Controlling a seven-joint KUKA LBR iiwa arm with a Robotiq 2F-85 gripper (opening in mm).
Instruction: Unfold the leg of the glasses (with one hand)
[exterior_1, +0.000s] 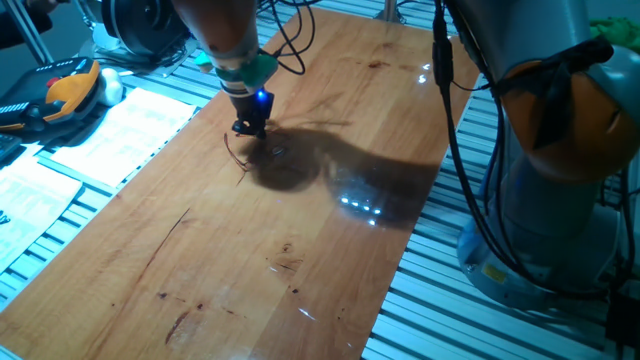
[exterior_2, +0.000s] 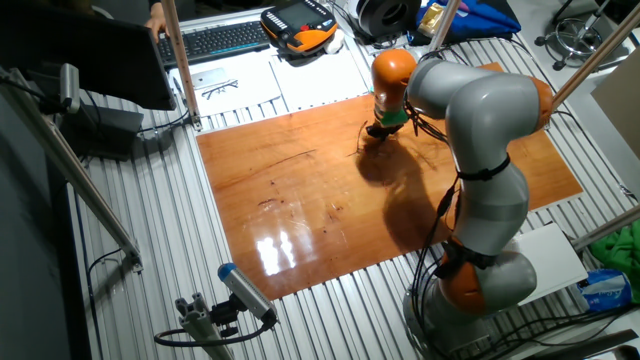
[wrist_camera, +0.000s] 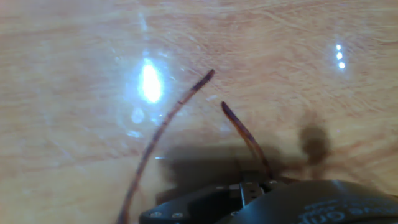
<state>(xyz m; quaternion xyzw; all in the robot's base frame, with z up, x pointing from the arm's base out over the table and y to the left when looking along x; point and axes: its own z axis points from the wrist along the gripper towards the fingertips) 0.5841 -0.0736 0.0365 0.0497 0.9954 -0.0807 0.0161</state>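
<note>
In the upper middle of one fixed view, the gripper (exterior_1: 250, 128) is pressing down at the wooden table (exterior_1: 300, 240), its blue light glowing, right over the glasses (exterior_1: 238, 152), which are showing only as fine reddish-brown wire beside its tip. The other fixed view is placing the same meeting in the upper centre of the board, under the grey and orange arm (exterior_2: 480, 150). In the hand view, two thin wire legs (wrist_camera: 165, 127) are running up from the lower edge and drawing closer together toward their tips, suggesting a leg is swinging partway out. Whether the fingers are clamping wire is impossible to tell; their tips are hidden. The unfolding appears underway, not finished.
</note>
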